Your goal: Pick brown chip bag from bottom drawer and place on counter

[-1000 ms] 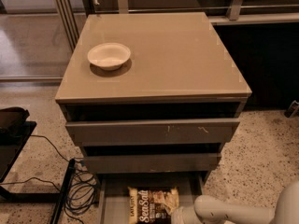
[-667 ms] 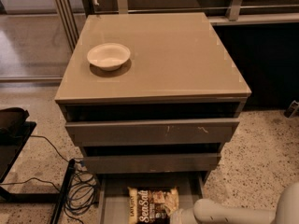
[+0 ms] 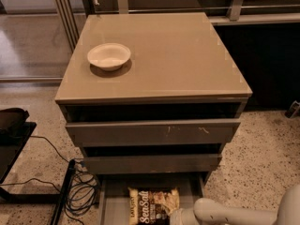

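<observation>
The brown chip bag [image 3: 153,204] lies flat in the open bottom drawer [image 3: 112,205], white "Sea Salt" lettering up, at the bottom edge of the camera view. My gripper [image 3: 182,216] is at the end of the white arm [image 3: 229,213] that reaches in from the lower right. It sits low over the drawer, right beside the bag's right end. The frame's bottom edge cuts it off. The counter [image 3: 178,55] is the glossy taupe top of the cabinet, above the two upper drawers.
A white bowl [image 3: 108,56] stands on the counter's left side. The two upper drawers [image 3: 152,132] are slightly pulled out above the bottom one. Black cables [image 3: 79,191] lie on the speckled floor left of the cabinet. A dark stand [image 3: 11,125] is at far left.
</observation>
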